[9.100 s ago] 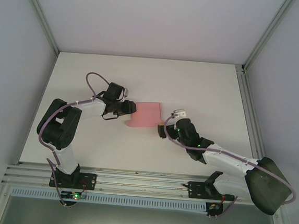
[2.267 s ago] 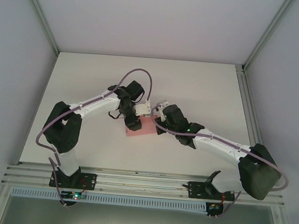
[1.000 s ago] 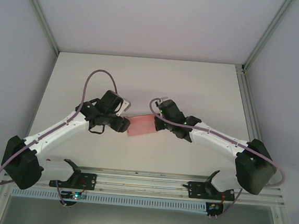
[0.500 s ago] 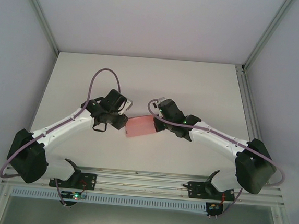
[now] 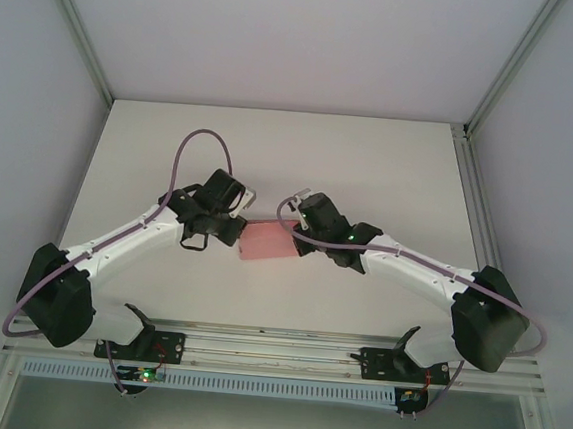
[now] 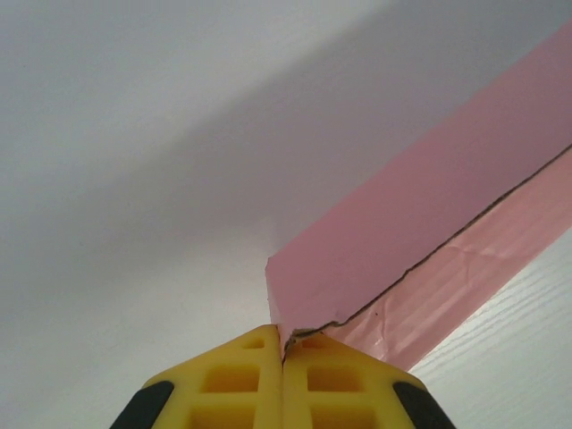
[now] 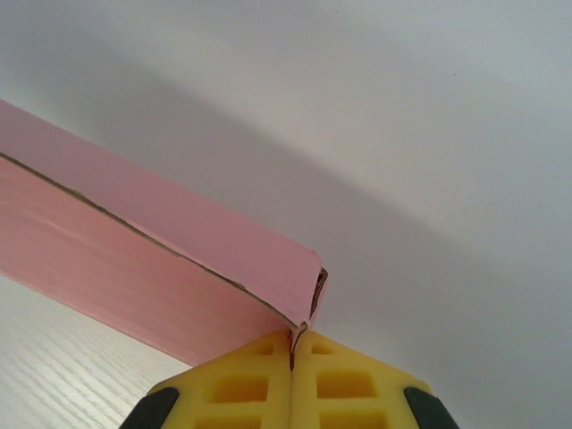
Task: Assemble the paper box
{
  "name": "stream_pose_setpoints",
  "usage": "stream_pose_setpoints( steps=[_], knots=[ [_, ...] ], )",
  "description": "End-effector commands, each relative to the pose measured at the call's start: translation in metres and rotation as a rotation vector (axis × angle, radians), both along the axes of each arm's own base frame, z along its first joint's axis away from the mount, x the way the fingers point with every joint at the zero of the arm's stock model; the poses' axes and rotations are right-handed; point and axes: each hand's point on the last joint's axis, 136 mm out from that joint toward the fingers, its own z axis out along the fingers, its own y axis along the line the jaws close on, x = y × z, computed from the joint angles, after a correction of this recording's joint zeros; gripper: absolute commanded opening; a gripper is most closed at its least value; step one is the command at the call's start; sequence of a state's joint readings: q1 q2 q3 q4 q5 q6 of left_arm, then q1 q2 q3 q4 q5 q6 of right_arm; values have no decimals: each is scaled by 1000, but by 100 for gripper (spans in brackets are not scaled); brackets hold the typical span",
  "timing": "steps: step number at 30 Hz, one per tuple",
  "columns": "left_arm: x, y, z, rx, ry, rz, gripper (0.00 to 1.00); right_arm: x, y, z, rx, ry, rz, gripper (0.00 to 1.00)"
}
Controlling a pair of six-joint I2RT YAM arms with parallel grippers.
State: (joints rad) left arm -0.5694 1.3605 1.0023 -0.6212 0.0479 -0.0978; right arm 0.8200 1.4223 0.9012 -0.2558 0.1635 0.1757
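Top external view: the paper box sits near the middle of the table, a little toward the side where the arms are mounted, and it spans the gap between the two grippers. The left gripper meets its left end and the right gripper meets its right end, with both arms reaching inward toward each other.

Left wrist view: the left gripper is closed tight, its yellow pads pressed together on a thin corner of the box. From that corner the pink card runs up and away to the right, folded into two long faces that meet along a dark ragged edge.

Right wrist view: the right gripper is likewise clamped shut on the opposite corner of the box, which stretches away to the left. Whether the box touches the table, I cannot tell.
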Motion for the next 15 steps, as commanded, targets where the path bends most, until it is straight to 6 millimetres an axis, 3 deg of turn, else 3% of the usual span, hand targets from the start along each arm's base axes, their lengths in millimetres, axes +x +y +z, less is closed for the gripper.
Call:
stream_pose_setpoints(
  steps=[1,5,10,15],
  knots=[
    [15,-17,23,-93,-41,36,0,-7,-16,-22,-145,-8,8,0],
    [14,-22,30,-200,37,129,0,-6,-26,-30,-282,-89,-9,0],
    [9,-34,38,-398,195,206,0,-11,-19,-39,-330,-108,30,0],
    [14,-20,51,-495,268,321,0,-11,-20,-43,-386,-141,34,0]
  ],
)
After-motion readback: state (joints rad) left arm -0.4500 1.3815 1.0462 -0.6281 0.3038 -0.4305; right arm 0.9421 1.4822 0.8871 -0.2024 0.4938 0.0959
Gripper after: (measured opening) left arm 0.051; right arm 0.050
